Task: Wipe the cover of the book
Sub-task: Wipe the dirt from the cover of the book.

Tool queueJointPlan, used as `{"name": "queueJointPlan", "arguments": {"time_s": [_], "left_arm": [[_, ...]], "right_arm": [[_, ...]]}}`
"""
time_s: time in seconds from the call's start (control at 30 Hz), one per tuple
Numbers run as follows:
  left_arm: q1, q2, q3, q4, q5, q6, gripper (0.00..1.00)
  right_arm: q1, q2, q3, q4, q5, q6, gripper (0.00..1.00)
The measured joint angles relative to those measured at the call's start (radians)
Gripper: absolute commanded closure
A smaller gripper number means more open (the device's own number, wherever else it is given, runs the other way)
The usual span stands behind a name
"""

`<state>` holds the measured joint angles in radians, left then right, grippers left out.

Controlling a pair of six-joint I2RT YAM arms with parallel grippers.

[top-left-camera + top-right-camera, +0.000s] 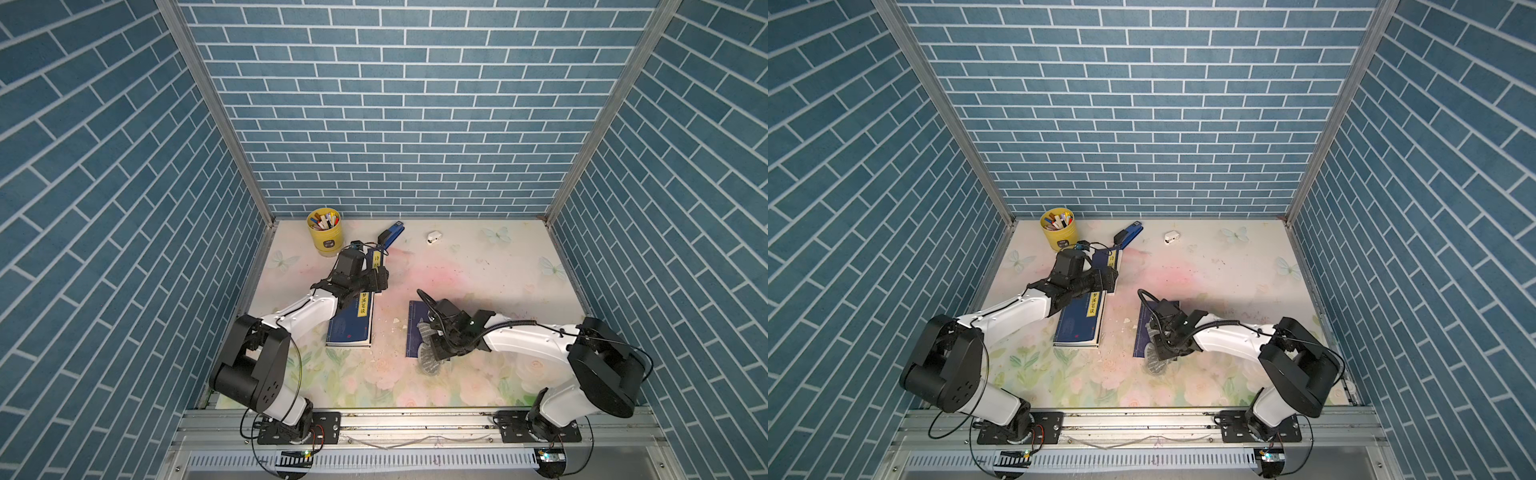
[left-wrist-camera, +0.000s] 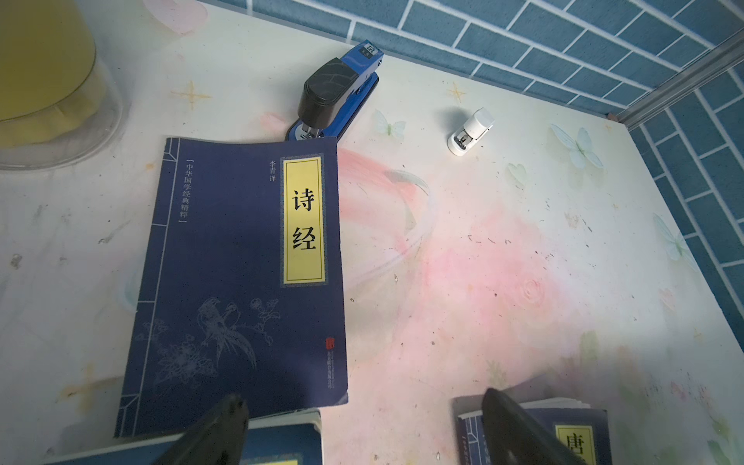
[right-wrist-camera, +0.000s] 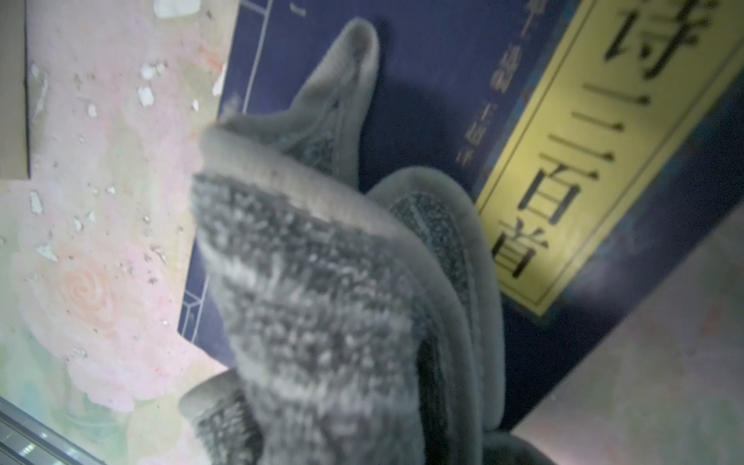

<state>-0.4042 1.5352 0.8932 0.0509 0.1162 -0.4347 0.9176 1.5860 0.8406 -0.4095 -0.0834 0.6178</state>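
Flower-print surface (image 1: 478, 270), some litter on it. Right hand (image 1: 438, 347) clenched on grey cloth (image 3: 322, 282), which rests on the near end of the blue book (image 3: 422, 100), just 6 o'clock of centre; left hand (image 2: 362, 398) released, hovering over the other books (image 1: 351, 328) at 9 o'clock. Judged mid-wipe: next stroke calls for pressing the cloth flat and sweeping toward 12 o'clock without shoving the book.

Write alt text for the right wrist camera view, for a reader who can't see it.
A bunched grey cloth fills the middle of the frame, close to the camera, lying over the dark blue book with its yellow title label. Beside the book, small white flakes dot the floral table.
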Motion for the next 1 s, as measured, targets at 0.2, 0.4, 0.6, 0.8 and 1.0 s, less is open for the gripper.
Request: {"name": "queueJointPlan", "arguments": {"time_s": [0.2, 0.4, 0.6, 0.8, 1.0], "left_arm": [[0.001, -0.005, -0.002, 0.000, 0.000, 0.000, 0.04], [0.001, -0.036, -0.019, 0.005, 0.000, -0.003, 0.04], [0.002, -0.047, -0.029, 0.015, 0.000, -0.005, 0.04], [0.011, -0.052, -0.030, 0.019, -0.002, -0.005, 0.04], [0.023, -0.052, -0.030, 0.028, -0.005, -0.006, 0.04]], "right_arm": [[-0.127, 0.135, 0.150, 0.013, -0.032, -0.062, 1.00], [-0.199, 0.266, 0.323, -0.004, -0.026, -0.143, 1.00], [-0.203, 0.309, 0.379, -0.009, -0.026, -0.182, 1.00], [-0.158, 0.254, 0.302, 0.021, -0.003, -0.200, 1.00], [0.022, 0.142, 0.163, 0.020, -0.028, -0.178, 1.00]]}}
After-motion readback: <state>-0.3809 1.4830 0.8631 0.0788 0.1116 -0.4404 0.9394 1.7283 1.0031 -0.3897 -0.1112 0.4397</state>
